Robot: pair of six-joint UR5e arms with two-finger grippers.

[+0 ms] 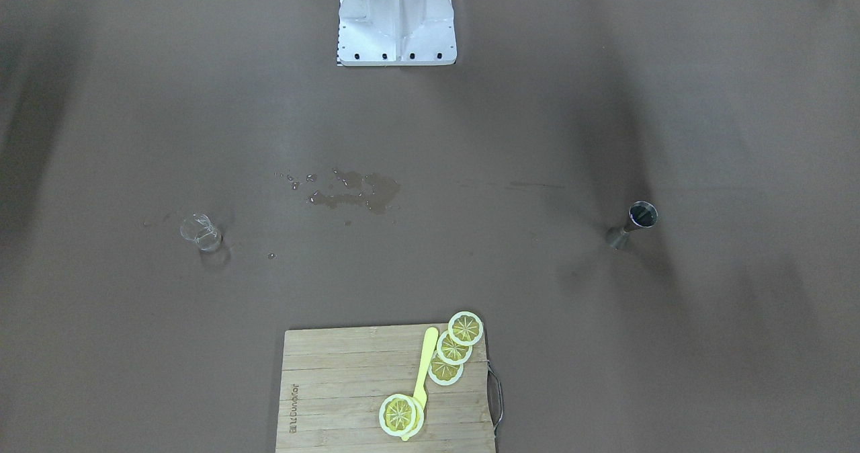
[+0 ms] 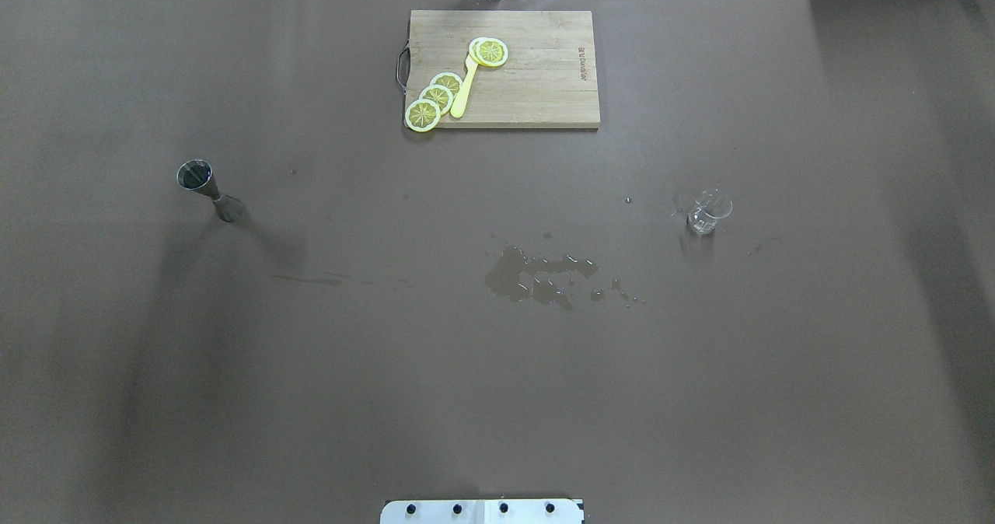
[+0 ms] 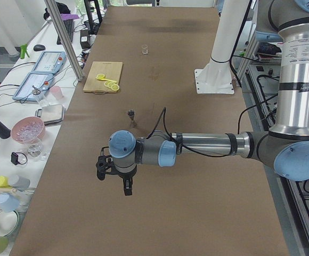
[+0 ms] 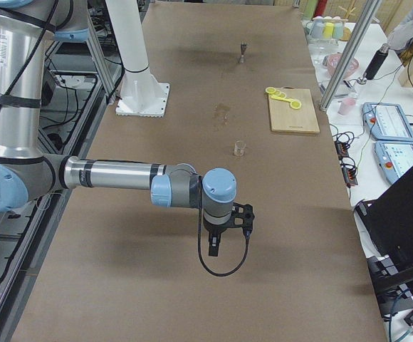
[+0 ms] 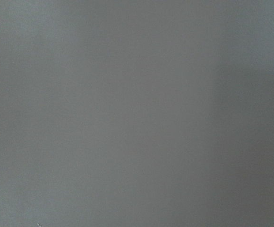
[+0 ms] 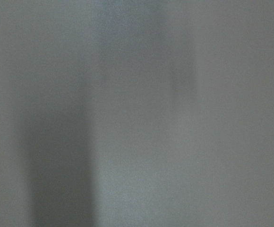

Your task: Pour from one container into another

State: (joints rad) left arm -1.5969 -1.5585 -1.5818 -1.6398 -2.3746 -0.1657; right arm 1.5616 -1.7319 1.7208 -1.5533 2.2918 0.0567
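While both arms reach out over the ends of the table (image 2: 311, 399), each one shows only in a side view. The left gripper (image 3: 126, 188) hangs over the brown top at the far left end, pointing down, and I cannot tell if its jaws are open or closed. The right gripper (image 4: 214, 248) hangs the same way over the far right end, and I cannot tell about its jaws either. Both wrist cameras see only plain blurry table. The small metal measuring cup (image 2: 210, 190) stands upright on the left side of the table, well apart from both grippers. Its top looks dark inside. The little glass beaker (image 2: 707, 211) stands upright on the right side, and a few small drops lie near it. I cannot tell if it has anything in it. Between the two cups, a bit closer to the beaker, there is a wet puddle (image 2: 536, 275) with small drops around it. On the far side, in the middle, lies a wooden cutting board (image 2: 544, 81). On it are yellow lemon slices (image 2: 438, 96) and a yellow plastic knife (image 2: 464, 92). One slice sticks out over the board's left near corner. The white robot base (image 1: 396, 19) stands at the near edge.
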